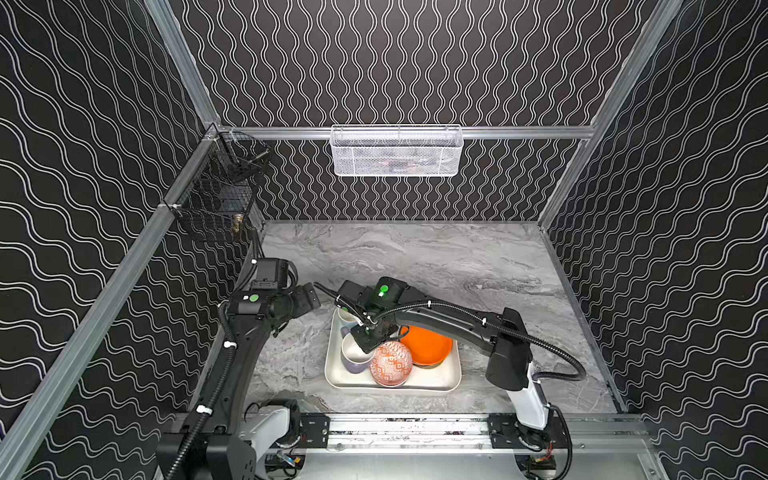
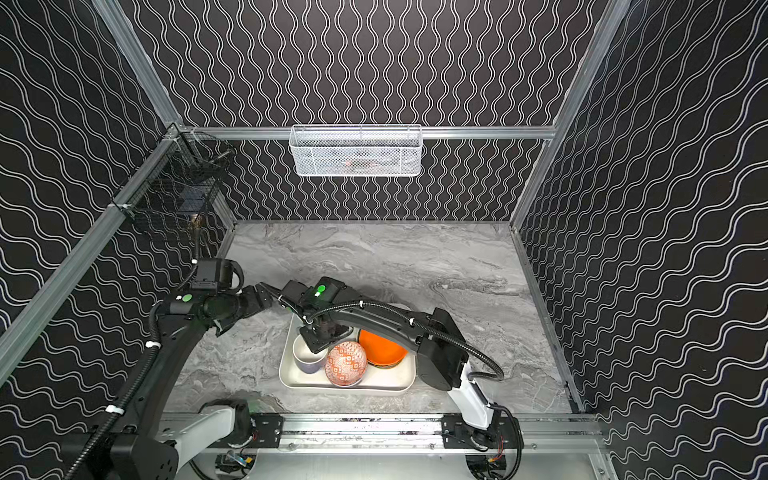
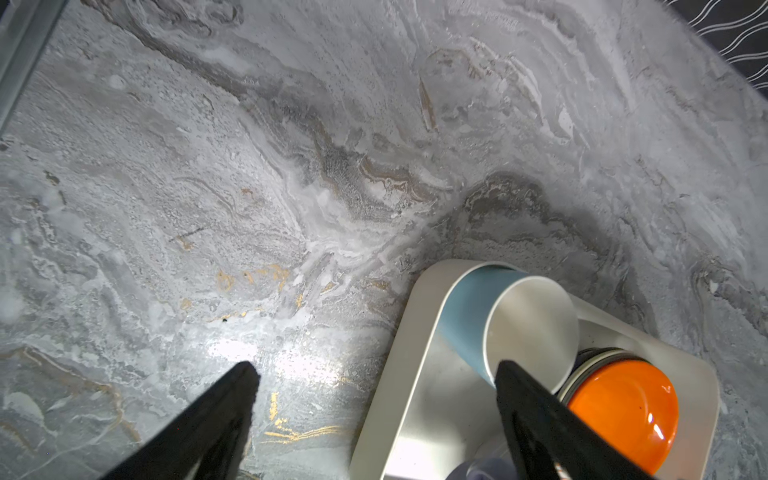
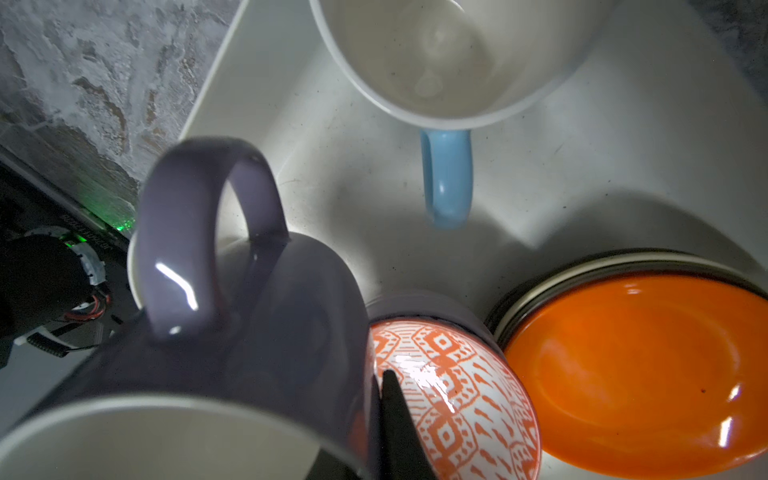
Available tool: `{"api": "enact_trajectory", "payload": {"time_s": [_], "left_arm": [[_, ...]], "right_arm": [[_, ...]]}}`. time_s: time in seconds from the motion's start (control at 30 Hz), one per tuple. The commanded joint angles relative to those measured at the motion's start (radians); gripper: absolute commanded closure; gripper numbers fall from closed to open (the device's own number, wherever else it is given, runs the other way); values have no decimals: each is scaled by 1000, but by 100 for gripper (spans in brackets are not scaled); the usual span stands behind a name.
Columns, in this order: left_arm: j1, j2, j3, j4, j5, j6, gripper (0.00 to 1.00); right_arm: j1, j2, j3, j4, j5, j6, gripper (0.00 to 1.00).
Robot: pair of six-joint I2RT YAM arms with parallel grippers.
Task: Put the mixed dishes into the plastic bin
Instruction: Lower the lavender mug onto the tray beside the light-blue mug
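- We see the plastic bin (image 1: 432, 374) resting on the grey marbled tabletop (image 1: 415, 257), near its front edge.
- In the bin's far left corner the light blue mug (image 1: 347, 318) stands upright.
- The red-orange patterned bowl (image 1: 390, 362) lies rim-up by the front wall.
- The orange plate (image 1: 428, 345) tops a stack of plates on the bin's right side.
- The lavender-grey mug (image 1: 353, 357) is in the left part of the bin, just beside the patterned bowl. We cannot tell whether it touches the bin floor.
- The right gripper (image 1: 365, 343) is over the bin with its jaws pinched narrow on the lavender-grey mug's wall. In the right wrist view one of its fingers (image 4: 392, 415) shows outside that wall and the other is hidden.
- The left gripper (image 3: 376, 365) hangs above the tabletop just beside the bin's far left corner, jaws wide, nothing between them.
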State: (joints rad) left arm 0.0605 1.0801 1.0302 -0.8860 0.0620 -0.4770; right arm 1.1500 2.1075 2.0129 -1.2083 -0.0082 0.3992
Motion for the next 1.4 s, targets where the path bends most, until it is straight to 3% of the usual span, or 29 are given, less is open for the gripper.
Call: {"api": "enact_trajectory", "payload": {"time_s": [0.0, 1.37], "left_arm": [[3, -7, 20, -10, -15, -11, 7], [23, -78, -58, -18, -28, -38, 6]], "right_arm": [[-1, -3, 25, -20, 5, -12, 94], [16, 43, -87, 133, -49, -32, 94]]}}
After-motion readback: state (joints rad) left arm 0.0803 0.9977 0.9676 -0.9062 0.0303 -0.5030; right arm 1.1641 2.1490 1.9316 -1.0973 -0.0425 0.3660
